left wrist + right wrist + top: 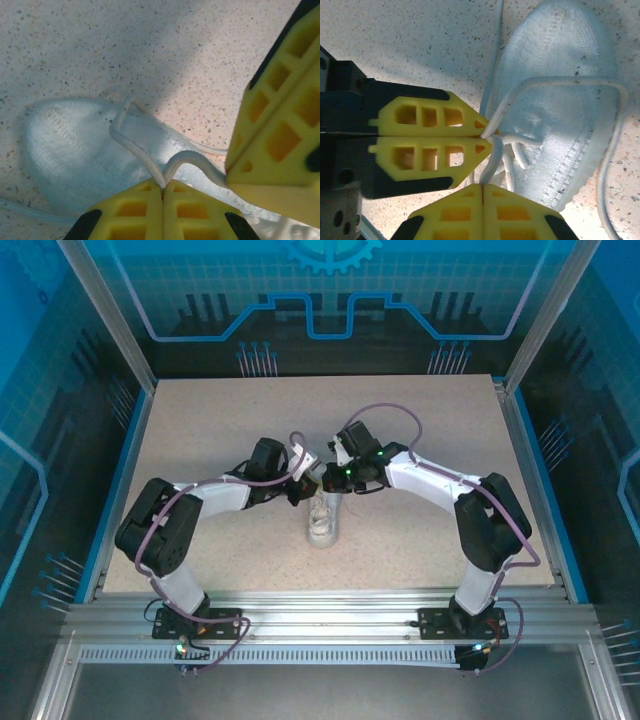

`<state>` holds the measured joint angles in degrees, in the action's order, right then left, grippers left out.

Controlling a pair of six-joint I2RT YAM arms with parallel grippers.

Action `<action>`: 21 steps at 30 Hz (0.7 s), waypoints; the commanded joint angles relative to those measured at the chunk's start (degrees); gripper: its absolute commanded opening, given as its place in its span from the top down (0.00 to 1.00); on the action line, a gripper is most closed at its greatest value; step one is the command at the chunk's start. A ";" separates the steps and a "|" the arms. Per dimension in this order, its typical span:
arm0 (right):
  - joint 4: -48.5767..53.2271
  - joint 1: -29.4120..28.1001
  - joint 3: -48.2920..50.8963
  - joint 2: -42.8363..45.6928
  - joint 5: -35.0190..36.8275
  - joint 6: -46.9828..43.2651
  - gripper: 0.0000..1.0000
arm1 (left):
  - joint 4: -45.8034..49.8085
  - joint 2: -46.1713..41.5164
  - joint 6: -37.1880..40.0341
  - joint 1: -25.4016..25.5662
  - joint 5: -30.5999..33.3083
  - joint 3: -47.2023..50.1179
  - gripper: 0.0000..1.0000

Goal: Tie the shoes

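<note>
Right wrist, left gripper (488, 135), right gripper (483, 187) pinching laces (560, 80)

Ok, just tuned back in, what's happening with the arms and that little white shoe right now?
Both arms meet over the small white knit low-top sneaker, which sits mid-way across the speckled beige table. The left gripper is shut on the thin white laces, pinching a strand at its tip, and the right gripper is shut on another stretch close beside it. Loose lace loops over the shoe's upper and no finished bow is visible, so the tying is under way.
</note>
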<state>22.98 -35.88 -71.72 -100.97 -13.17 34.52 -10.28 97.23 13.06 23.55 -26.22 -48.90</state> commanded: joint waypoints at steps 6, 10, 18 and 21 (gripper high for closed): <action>-0.06 1.74 1.59 3.13 0.06 -3.74 1.00 | 6.20 -3.83 -0.23 0.43 -3.61 -0.42 1.00; -0.05 1.88 1.68 3.50 0.80 -4.77 1.00 | 10.95 -3.84 -0.55 0.44 -5.57 -2.40 1.00; -2.39 1.91 2.43 4.20 1.76 -10.34 1.00 | 27.15 -1.76 0.46 0.33 -9.78 -10.50 1.00; -4.94 1.93 3.32 4.32 2.82 -13.07 1.00 | 33.48 -0.27 1.99 -0.16 -12.58 -13.53 1.00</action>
<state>21.15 -34.70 -69.28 -98.45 -11.94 25.61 13.30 95.33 12.73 23.53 -33.69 -59.57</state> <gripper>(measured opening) 0.041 0.038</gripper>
